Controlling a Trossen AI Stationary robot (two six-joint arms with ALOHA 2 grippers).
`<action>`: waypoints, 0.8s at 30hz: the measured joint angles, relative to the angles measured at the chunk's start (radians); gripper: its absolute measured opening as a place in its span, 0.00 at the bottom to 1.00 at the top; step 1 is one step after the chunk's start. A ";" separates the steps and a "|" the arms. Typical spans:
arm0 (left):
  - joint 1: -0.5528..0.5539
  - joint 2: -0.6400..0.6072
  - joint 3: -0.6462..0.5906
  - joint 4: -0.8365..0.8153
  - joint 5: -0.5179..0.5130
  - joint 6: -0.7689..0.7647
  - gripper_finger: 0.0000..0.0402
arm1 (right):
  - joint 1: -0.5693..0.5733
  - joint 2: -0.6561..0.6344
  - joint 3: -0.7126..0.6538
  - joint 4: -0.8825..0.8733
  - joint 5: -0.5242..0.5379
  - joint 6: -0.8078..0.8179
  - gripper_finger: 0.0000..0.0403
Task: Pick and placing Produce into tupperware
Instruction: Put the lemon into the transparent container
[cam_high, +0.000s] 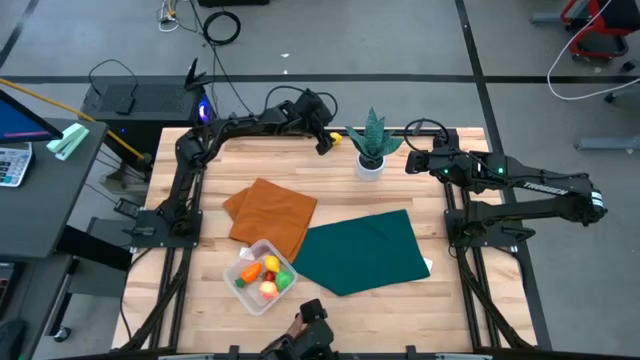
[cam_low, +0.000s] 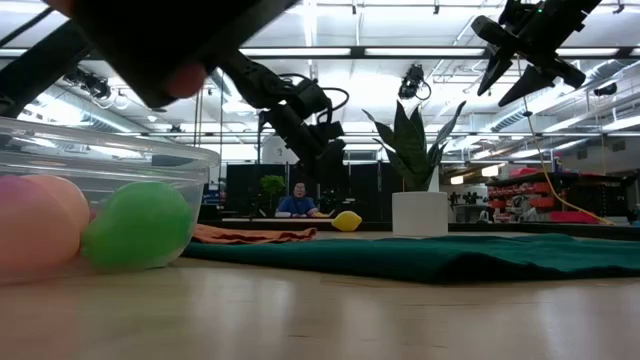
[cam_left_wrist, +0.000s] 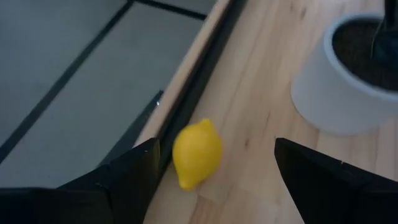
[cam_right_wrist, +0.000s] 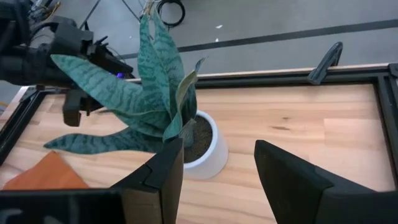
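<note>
A yellow toy lemon (cam_left_wrist: 197, 152) lies on its side on the wood at the table's far edge, beside the black rail, left of a potted plant. My left gripper (cam_high: 326, 142) hangs open just above it, slanting down, with one finger on each side and touching nothing. The clear tupperware (cam_high: 262, 277) stands near the front edge and holds several pieces of produce: yellow, orange, red and green. My right gripper (cam_high: 413, 160) waits open in the air, right of the plant.
The spiky green plant in its white pot (cam_high: 370, 165) stands close to the right of the lemon. An orange cloth (cam_high: 270, 213) and a green cloth (cam_high: 365, 250) lie spread across the middle of the table. Bare wood shows at the far left and the front right.
</note>
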 joint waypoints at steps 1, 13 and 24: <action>-0.001 0.007 0.013 -0.025 0.000 0.018 0.82 | 0.000 0.000 0.000 0.000 -0.005 -0.001 0.41; 0.000 0.121 0.244 -0.224 -0.017 0.110 0.84 | 0.000 0.000 0.000 0.001 -0.013 -0.003 0.35; 0.002 0.226 0.417 -0.409 0.001 0.129 0.84 | 0.000 0.000 0.000 0.012 -0.024 -0.005 0.31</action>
